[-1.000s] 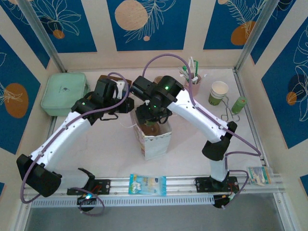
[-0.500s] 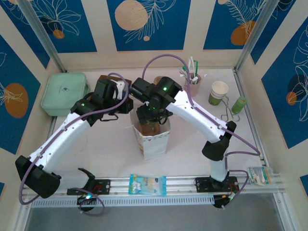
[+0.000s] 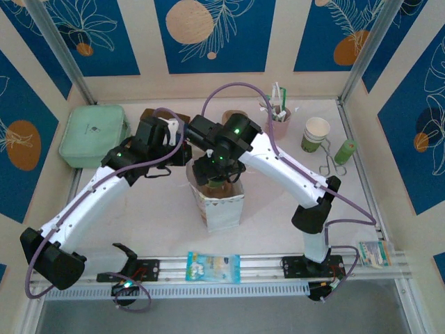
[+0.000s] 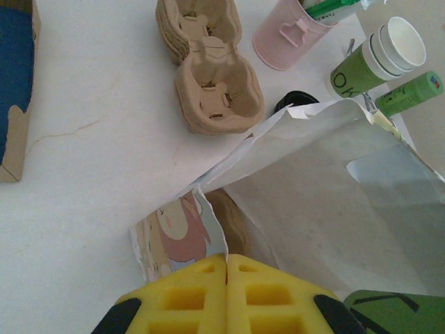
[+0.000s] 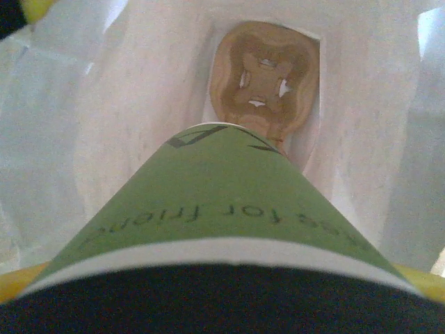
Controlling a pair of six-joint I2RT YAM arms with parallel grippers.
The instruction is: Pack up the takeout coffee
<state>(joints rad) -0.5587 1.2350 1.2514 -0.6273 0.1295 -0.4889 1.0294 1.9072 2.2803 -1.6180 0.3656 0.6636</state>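
At the paper bag's [image 3: 221,205] left rim, the left gripper [image 4: 227,263] pinched the paper edge between pads pressed flat together. A steady outward pull there would likely serve best, to hold the mouth wide. Over the bag's mouth, the right gripper [image 3: 215,177] clasped the takeout coffee [image 5: 229,195], jaws spread wide around the cup, its green base aimed down at the cardboard carrier [image 5: 264,83] on the bag's floor. Lowering it plumb into a carrier pocket, clear of the bag's walls, seemed the careful course. The left arm reached in low from the bag's left. The right arm arched over from the bag's right, wrist pointing down.
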